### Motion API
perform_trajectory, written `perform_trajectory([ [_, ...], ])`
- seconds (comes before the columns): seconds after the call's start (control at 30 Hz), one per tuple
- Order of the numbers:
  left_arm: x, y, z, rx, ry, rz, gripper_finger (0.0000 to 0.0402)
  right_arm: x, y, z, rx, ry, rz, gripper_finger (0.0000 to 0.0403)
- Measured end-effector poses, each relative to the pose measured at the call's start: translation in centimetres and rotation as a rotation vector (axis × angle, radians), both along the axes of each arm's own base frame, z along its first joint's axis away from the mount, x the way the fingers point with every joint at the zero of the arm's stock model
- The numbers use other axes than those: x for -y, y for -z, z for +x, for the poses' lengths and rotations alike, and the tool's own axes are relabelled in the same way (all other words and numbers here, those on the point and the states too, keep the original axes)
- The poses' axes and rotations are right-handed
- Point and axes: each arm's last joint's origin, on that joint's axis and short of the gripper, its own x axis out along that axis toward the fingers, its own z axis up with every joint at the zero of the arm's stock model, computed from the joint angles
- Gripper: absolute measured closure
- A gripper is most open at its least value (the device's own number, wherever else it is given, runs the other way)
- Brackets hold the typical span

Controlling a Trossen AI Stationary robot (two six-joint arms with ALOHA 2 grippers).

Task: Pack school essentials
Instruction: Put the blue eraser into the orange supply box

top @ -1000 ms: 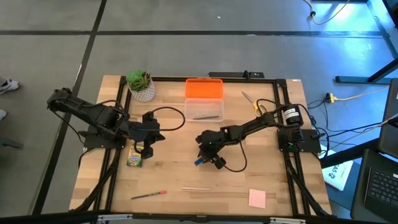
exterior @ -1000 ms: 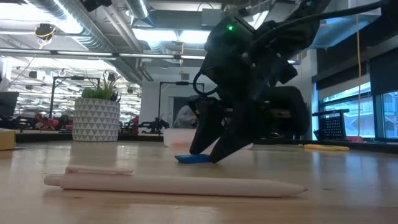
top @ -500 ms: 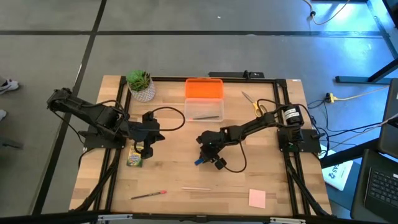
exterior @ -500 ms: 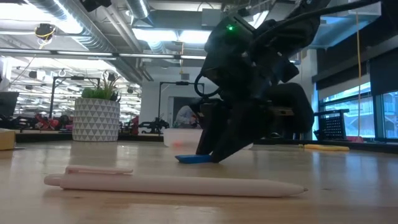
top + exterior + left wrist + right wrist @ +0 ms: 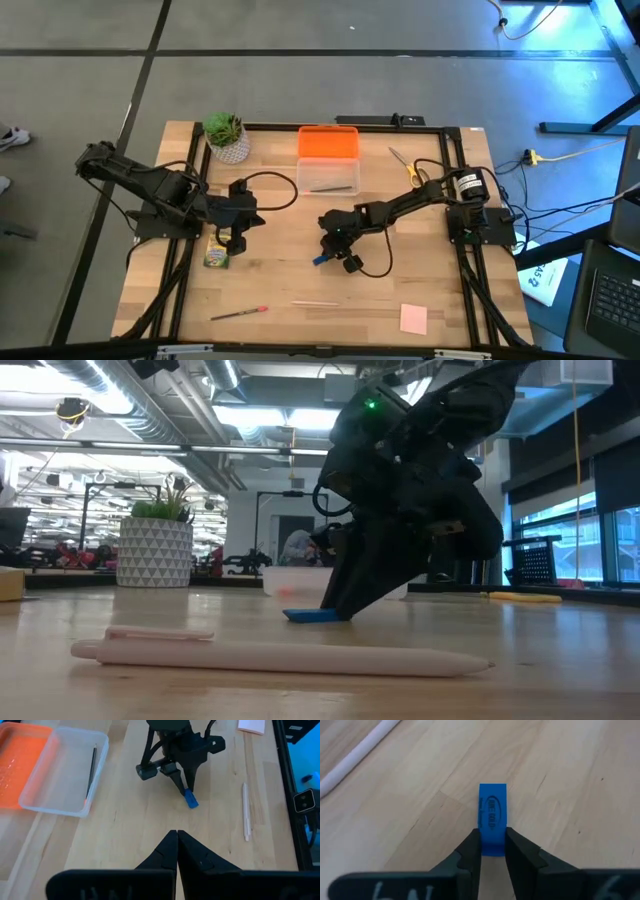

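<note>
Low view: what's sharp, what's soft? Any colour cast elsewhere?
Low view: the pale thin stick up front and the small blue piece read clearly; the room behind is soft and the right arm is backlit, near-silhouette. Left wrist view: blue glare along one edge.

The right arm reaches from its base at the table's right edge toward the middle, elbow bent, wrist tipped steeply down. The right gripper (image 5: 325, 258) has its fingertips at the table surface, and its two fingers (image 5: 470, 851) press against the sides of the blue piece (image 5: 492, 825), clamped on it. The left arm stretches from its base at the left edge inward, forearm high over the table. The left gripper (image 5: 177, 836) points toward the middle with its fingertips pressed together, holding nothing.
</note>
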Motion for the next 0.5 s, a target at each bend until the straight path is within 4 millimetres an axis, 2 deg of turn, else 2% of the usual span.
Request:
perform_trajectory([
  [0.5,0.0,0.0,0.0,0.0,0.0,0.0,0.0401,0.0,-0.21,0.04,-0.022,0.071,0.052,0.0323],
])
